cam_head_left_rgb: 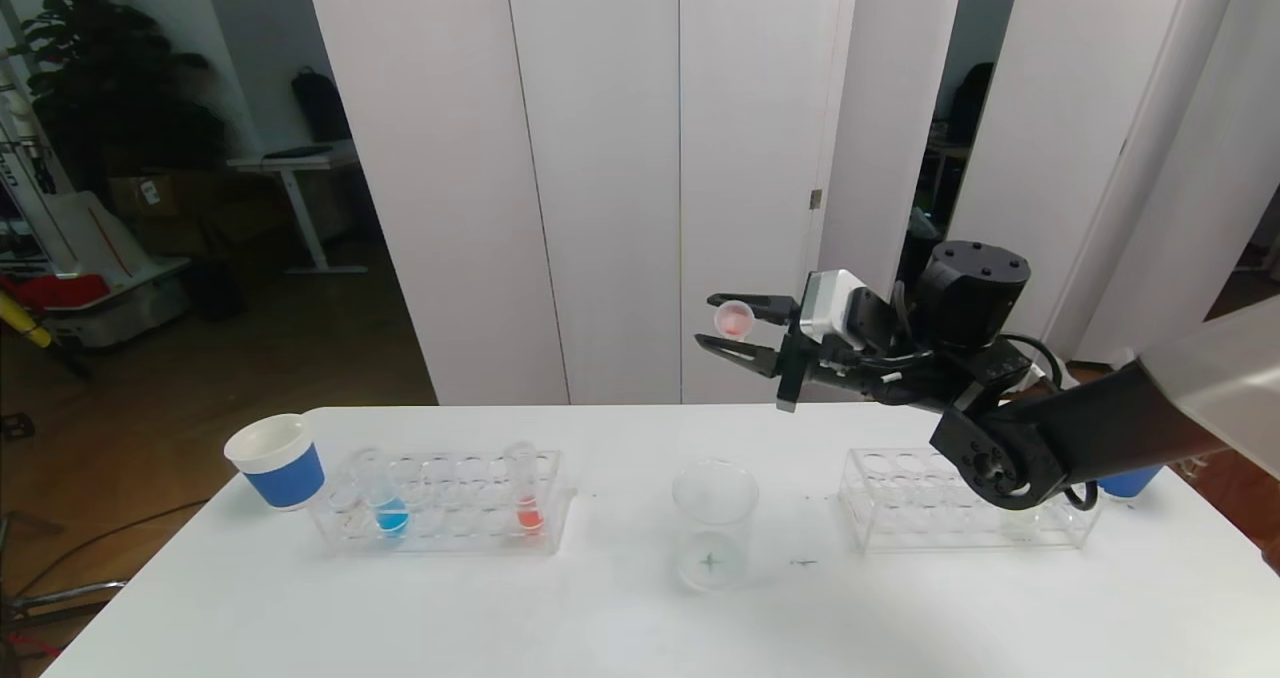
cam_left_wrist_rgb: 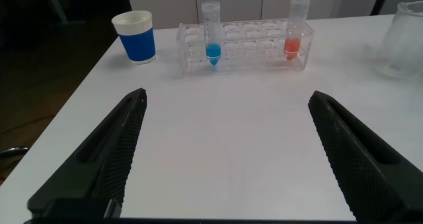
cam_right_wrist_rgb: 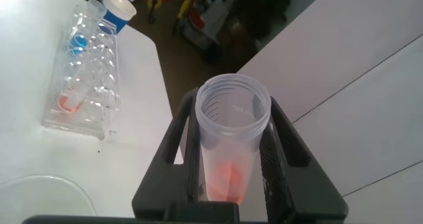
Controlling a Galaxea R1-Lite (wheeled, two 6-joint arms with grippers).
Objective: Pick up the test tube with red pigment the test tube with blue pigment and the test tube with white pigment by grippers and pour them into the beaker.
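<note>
My right gripper [cam_head_left_rgb: 716,324] is shut on a test tube with red pigment [cam_head_left_rgb: 735,318], raised well above the table and roughly over the beaker [cam_head_left_rgb: 713,523]. In the right wrist view the test tube [cam_right_wrist_rgb: 231,138] lies between the fingers, open mouth away from the wrist, orange-red pigment at its bottom. The test tube with blue pigment [cam_head_left_rgb: 385,503] and another red one [cam_head_left_rgb: 527,503] stand in the left rack [cam_head_left_rgb: 445,538]. My left gripper [cam_left_wrist_rgb: 228,97] hovers open over bare table, facing that rack [cam_left_wrist_rgb: 244,49]. The test tube with white pigment is in the right rack, mostly hidden by my right arm.
A clear rack [cam_head_left_rgb: 950,503] with one tube faintly showing sits right of the beaker, partly behind my right arm. A white cup with a blue band [cam_head_left_rgb: 278,461] stands at the table's left corner. Another blue cup [cam_head_left_rgb: 1128,480] peeks out behind the right arm.
</note>
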